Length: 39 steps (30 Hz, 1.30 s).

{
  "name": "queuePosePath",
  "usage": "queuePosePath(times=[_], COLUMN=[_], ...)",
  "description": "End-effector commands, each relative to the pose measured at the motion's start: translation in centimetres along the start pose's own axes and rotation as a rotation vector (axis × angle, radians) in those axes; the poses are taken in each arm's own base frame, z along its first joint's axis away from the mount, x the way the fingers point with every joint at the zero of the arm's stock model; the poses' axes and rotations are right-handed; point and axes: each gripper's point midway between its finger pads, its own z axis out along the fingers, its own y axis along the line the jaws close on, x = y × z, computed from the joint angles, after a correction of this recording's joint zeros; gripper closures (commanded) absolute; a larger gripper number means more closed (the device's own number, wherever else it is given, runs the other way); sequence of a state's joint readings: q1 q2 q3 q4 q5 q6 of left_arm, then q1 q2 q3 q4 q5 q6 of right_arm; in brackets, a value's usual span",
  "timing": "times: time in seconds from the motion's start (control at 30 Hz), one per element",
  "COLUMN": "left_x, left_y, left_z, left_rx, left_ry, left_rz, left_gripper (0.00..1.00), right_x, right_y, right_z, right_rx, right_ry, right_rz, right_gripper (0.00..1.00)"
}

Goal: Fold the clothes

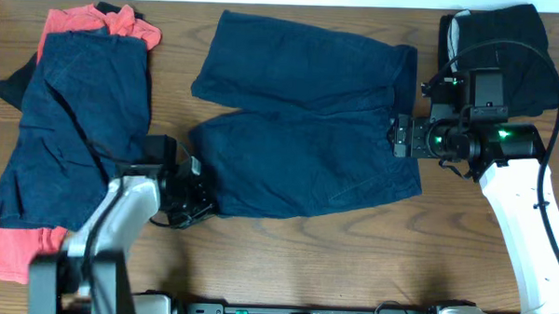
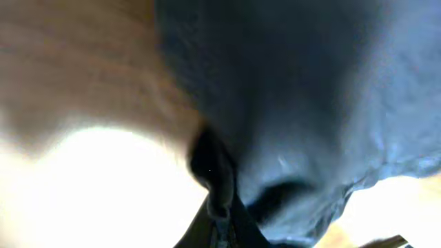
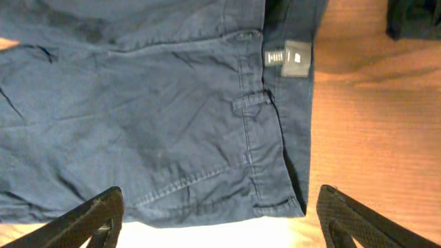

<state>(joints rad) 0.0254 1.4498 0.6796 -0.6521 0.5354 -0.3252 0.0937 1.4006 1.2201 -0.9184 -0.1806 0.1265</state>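
Note:
Navy blue shorts [image 1: 308, 130] lie spread flat in the middle of the table, waistband to the right. My left gripper [image 1: 196, 196] is at the hem of the near leg, lower left. In the blurred left wrist view its jaws are shut on a pinched fold of the navy fabric [image 2: 220, 207]. My right gripper [image 1: 399, 136] hovers over the waistband edge. In the right wrist view its fingers [image 3: 96, 220] stand wide open on either side of the waistband's corner [image 3: 275, 200], with nothing held. A label [image 3: 288, 58] shows inside the waistband.
A pile of navy and coral-red clothes [image 1: 71, 131] lies at the left side of the table. A black folded garment with grey lining [image 1: 498, 43] sits at the back right, just behind my right arm. Bare wood runs along the front edge.

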Motion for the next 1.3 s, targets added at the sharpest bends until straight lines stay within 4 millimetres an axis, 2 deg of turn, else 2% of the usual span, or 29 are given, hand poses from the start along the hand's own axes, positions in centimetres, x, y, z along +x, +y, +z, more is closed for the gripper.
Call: queuePosePath(times=[0.0, 0.17, 0.3, 0.37, 0.63, 0.77, 1.0, 1.27], left_x=[-1.4, 0.4, 1.2, 1.0, 0.0, -0.2, -0.4, -0.5], left_y=[-0.4, 0.7, 1.8, 2.0, 1.8, 1.7, 1.7, 1.8], left_z=[-3.9, -6.0, -6.5, -6.6, -6.4, -6.3, -6.3, -6.3], left_rx=[-0.068, -0.138, -0.192, -0.208, -0.199, -0.198, -0.195, -0.202], left_ry=[-0.151, -0.183, -0.181, -0.189, -0.215, -0.219, -0.224, -0.228], left_rz=[0.037, 0.017, -0.002, -0.007, 0.004, 0.005, 0.008, 0.008], left_gripper=[0.94, 0.94, 0.94, 0.94, 0.94, 0.94, 0.94, 0.94], right_x=[0.7, 3.1, 5.3, 6.7, 12.6, 13.9, 14.6, 16.5], right_y=[-0.5, -1.3, -1.4, -1.3, -1.3, -1.0, -1.8, -3.5], right_z=[0.2, 0.0, -0.2, 0.1, 3.6, 6.0, 9.1, 11.0], right_rx=[0.008, 0.050, 0.071, 0.081, 0.105, 0.073, 0.070, 0.139], right_ry=[0.034, 0.128, 0.211, 0.257, 0.390, 0.373, 0.285, 0.248], right_rz=[0.068, 0.181, 0.253, 0.275, 0.289, 0.293, 0.321, 0.394], right_gripper=[0.15, 0.15, 0.15, 0.19, 0.28, 0.32, 0.37, 0.35])
